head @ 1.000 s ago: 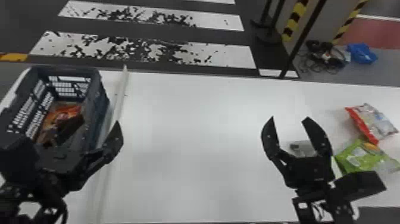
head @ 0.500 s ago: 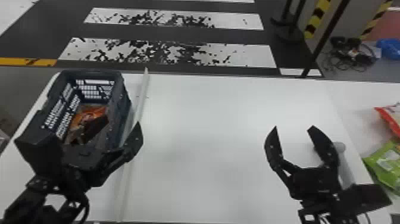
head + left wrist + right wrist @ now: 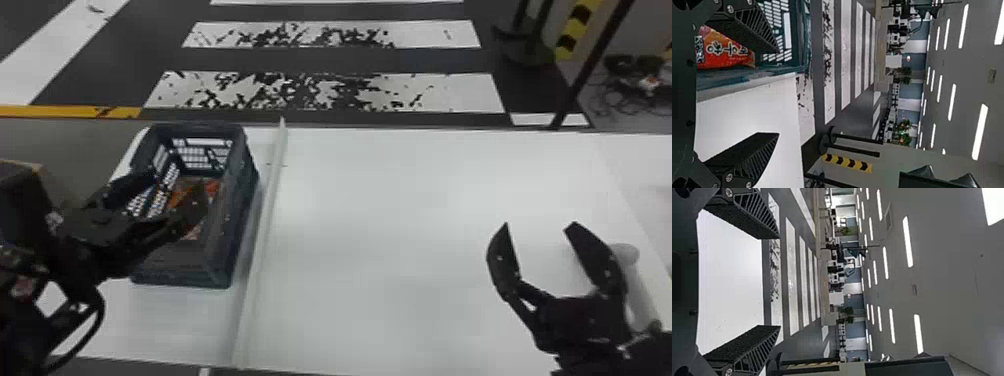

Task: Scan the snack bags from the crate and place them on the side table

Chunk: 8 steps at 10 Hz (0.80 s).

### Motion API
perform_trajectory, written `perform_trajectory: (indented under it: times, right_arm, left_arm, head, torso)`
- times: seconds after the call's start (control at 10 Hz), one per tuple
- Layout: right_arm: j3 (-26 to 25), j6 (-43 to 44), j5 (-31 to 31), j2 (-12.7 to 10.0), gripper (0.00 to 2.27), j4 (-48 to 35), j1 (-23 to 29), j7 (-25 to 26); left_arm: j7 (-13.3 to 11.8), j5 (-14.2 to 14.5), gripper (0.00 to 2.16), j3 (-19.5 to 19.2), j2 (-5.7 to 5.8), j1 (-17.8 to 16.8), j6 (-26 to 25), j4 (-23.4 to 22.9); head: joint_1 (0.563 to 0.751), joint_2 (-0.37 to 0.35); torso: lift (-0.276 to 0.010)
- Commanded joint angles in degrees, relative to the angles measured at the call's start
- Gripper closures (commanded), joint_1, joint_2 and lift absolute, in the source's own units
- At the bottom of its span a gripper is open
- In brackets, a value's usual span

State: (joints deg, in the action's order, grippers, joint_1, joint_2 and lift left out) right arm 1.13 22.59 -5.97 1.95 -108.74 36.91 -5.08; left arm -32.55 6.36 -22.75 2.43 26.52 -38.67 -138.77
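Crate [image 3: 240, 200] of dull, dark plastic with openwork walls; snack bag [image 3: 727, 51] in shiny, printed film. Smooth white bench [image 3: 425, 225] with a soft sheen. Painted floor stripes [image 3: 325, 92], worn and patchy.

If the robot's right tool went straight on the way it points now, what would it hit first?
Probably nothing nearby: from the right tool, the way looks free out over the white table toward the striped floor beyond, though how high the tool sits is hard to tell.
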Motion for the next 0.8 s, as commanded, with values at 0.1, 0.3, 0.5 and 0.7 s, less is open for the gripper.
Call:
perform_trajectory:
  times: [0.1, 0.3, 0.5, 0.7]
  right_arm:
    - [0.01, 0.13, 0.08, 0.16, 0.07, -0.07, 0.45, -0.55]
    - [0.27, 0.13, 0.08, 0.16, 0.07, -0.07, 0.53, -0.64]
    - [0.54, -0.05, 0.08, 0.16, 0.07, 0.02, 0.53, -0.72]
    - [0.54, -0.05, 0.08, 0.34, 0.07, 0.02, 0.53, -0.72]
  left_arm:
    - [-6.65, -6.28, 0.14, -4.67, 4.43, -8.50, -1.90, 3.24]
    - [-11.31, -10.76, 0.13, -5.20, 9.70, -14.21, -1.90, 7.46]
    - [-16.93, -16.03, 0.13, -4.58, 12.43, -18.43, -2.08, 13.17]
    - [-22.56, -23.15, 0.13, 1.04, 15.15, -23.70, -1.90, 20.82]
  head:
    - [0.695, 0.149]
    - [0.695, 0.188]
    - [0.695, 0.223]
    - [0.695, 0.234]
  torso:
    - [-0.094]
    - [-0.094]
    - [-0.094]
    - [-0.094]
